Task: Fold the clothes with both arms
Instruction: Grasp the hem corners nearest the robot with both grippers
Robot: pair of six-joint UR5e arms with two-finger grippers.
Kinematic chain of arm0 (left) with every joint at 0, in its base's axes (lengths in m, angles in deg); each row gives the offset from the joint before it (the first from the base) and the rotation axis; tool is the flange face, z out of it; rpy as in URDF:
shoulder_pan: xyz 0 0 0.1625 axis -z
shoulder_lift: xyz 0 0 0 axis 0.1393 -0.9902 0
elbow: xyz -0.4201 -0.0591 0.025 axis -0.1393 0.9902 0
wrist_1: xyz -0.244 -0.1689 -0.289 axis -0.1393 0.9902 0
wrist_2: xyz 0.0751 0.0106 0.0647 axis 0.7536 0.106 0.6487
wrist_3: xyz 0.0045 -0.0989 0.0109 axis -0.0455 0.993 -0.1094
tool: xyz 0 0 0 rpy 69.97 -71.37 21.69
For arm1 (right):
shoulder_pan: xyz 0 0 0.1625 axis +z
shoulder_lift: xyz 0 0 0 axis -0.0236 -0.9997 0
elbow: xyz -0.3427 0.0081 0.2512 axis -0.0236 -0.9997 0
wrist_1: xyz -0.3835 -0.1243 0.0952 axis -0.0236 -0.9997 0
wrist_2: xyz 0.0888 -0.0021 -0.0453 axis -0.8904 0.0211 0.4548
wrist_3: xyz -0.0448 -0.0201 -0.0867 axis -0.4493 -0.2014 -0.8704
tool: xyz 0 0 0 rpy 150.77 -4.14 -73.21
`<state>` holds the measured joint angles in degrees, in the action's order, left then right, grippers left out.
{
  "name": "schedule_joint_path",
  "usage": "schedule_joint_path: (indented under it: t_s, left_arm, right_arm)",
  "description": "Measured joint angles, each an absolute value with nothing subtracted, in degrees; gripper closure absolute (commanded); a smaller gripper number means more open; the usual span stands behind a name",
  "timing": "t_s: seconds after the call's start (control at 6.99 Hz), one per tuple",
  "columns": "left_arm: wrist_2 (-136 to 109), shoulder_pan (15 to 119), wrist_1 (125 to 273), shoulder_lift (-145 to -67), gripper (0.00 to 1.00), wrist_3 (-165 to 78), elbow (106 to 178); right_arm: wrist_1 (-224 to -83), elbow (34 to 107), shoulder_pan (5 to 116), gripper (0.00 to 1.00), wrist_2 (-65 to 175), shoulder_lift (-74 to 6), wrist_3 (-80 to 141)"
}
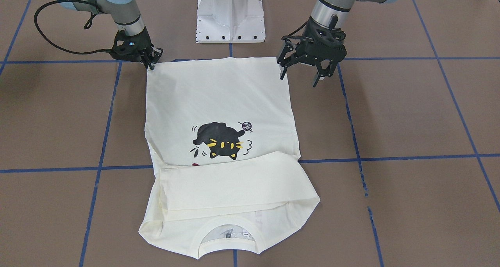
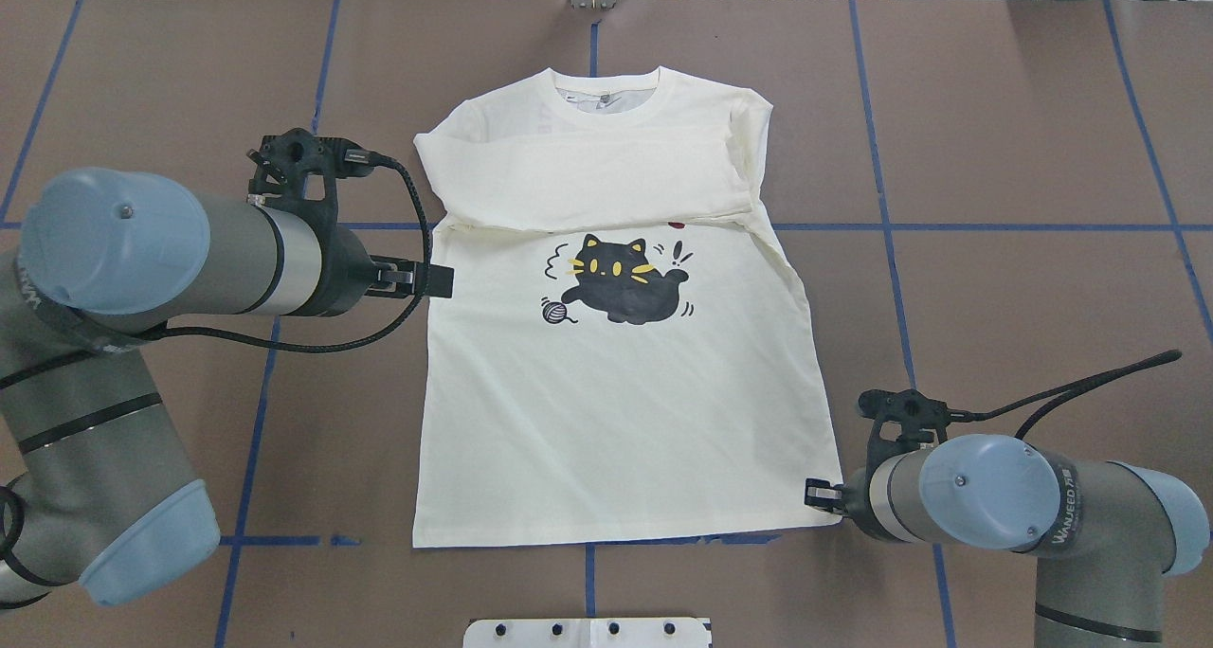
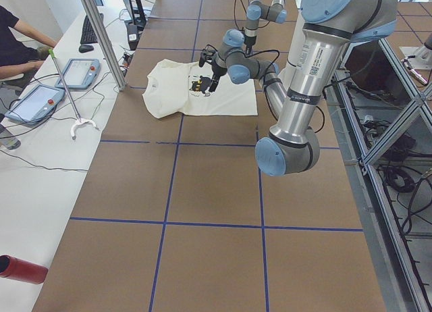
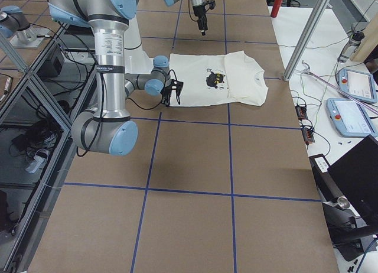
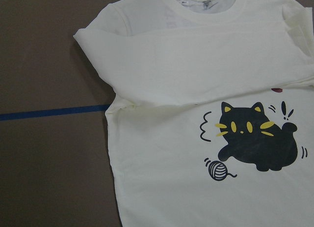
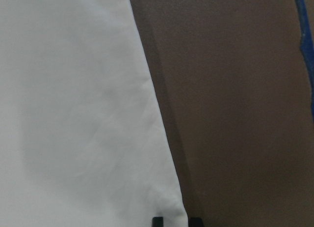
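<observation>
The cream T-shirt lies flat and print side up on the brown table, collar away from me, a fold of its body lying across the chest above the black cat. My right gripper sits low at the hem corner on my right. In the right wrist view its two fingertips stand close together around that corner of the T-shirt, still closing on it. My left gripper hangs open above the table beside the shirt's left edge, holding nothing. The left wrist view shows the T-shirt and some of the taped table beside it.
The white pedestal base stands just behind the hem. Blue tape lines grid the table. A side table with tablets, a seated person, a metal post and a red cylinder lie beyond the far edge.
</observation>
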<state>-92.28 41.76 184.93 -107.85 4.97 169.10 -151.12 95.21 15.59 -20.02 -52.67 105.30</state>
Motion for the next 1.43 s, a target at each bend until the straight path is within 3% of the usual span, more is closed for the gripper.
schedule_joint_path:
  t_s: [0.57,0.86,1.0,1.15,1.43]
  left_arm:
    - [-92.34,40.62,185.85,-105.62,0.0,9.92,168.77]
    - [-92.02,34.26,187.57,-102.25,0.01,22.55,168.73]
    - [-91.34,30.22,187.5,-101.57,0.03,29.07,168.74]
    - [-89.82,25.95,186.72,-101.14,0.13,34.37,168.73]
    - [-86.59,20.15,184.02,-100.78,0.13,40.38,167.81]
  right_arm:
    - [-151.09,99.49,15.77,1.0,-19.46,-52.83,106.13]
    - [-151.09,101.39,16.58,1.0,-19.51,-52.78,106.23]
    - [-151.09,101.55,16.99,1.0,-19.49,-52.67,106.25]
    - [-151.09,101.55,17.28,1.0,-19.53,-52.57,106.24]
    - [-151.09,101.55,17.82,1.0,-19.75,-52.27,106.22]
